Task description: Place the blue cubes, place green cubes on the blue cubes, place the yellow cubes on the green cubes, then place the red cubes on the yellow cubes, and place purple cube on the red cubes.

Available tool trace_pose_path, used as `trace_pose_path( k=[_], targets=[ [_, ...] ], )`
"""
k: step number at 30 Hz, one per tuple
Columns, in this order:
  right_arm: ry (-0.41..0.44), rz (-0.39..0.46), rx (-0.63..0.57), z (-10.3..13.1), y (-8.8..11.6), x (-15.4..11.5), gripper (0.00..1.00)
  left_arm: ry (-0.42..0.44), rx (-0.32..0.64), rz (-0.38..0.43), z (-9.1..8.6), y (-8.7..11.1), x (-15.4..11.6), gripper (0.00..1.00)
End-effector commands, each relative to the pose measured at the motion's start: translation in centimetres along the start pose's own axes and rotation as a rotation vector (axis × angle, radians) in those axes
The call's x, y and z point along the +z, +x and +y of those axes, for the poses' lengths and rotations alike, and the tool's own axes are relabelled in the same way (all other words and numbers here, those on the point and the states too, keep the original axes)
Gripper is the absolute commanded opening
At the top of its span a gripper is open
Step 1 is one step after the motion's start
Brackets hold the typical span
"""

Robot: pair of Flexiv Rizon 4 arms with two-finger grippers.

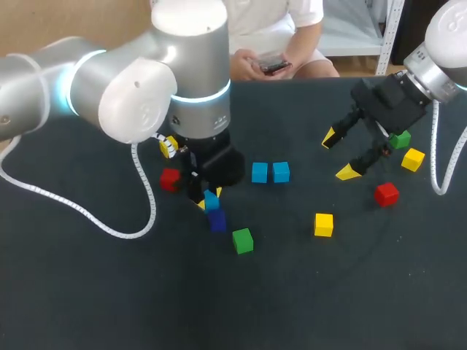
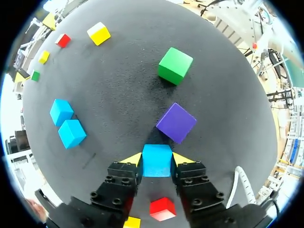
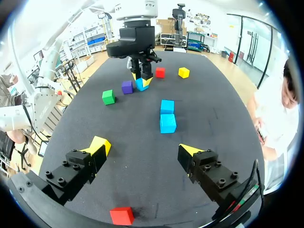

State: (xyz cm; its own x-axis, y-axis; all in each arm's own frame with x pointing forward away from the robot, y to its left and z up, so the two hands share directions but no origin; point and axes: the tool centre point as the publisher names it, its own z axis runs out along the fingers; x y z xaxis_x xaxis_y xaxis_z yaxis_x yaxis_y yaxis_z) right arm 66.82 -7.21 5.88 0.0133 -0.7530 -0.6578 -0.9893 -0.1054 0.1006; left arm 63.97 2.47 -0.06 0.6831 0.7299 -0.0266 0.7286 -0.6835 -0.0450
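1. The left gripper [image 2: 156,159] has its yellow tips pinching a blue cube [image 2: 156,160] from two sides, low over the table near its middle (whether the cube rests on the cloth or is just lifted, I cannot tell).
2. The purple cube [image 2: 176,123] sits just ahead of the pinched cube, its corner almost touching. A sideways sweep at this height would likely shove it, and perhaps the green cube [image 2: 175,65] beyond it.
3. A pair of blue cubes [image 1: 270,172] stands side by side, near the left gripper on its right-arm side. Setting the third beside them risks the outer finger nudging the row apart.
4. The right gripper [image 3: 145,146] hangs with its jaws spread wide and nothing between them, well apart from the pair, so a clash of arms looks unlikely unless both head for the row.
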Motion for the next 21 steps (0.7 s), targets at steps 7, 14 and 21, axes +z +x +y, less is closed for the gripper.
trace_pose_path(
  k=[7, 14, 21],
  targets=[
    [0.000, -0.001, -0.001, 0.0, 0.0, 0.0, 1.00, 0.078, -0.148, 0.018, -0.8, 0.5, 0.1, 0.00],
    [0.000, -0.001, -0.001, 0.0, 0.0, 0.0, 1.00, 0.115, -0.386, 0.009, -2.1, 0.6, -0.7, 0.00],
    [0.000, -0.001, -0.001, 0.0, 0.0, 0.0, 1.00, 0.106, -0.592, 0.002, -3.8, 0.6, -1.5, 0.00]
  ],
)
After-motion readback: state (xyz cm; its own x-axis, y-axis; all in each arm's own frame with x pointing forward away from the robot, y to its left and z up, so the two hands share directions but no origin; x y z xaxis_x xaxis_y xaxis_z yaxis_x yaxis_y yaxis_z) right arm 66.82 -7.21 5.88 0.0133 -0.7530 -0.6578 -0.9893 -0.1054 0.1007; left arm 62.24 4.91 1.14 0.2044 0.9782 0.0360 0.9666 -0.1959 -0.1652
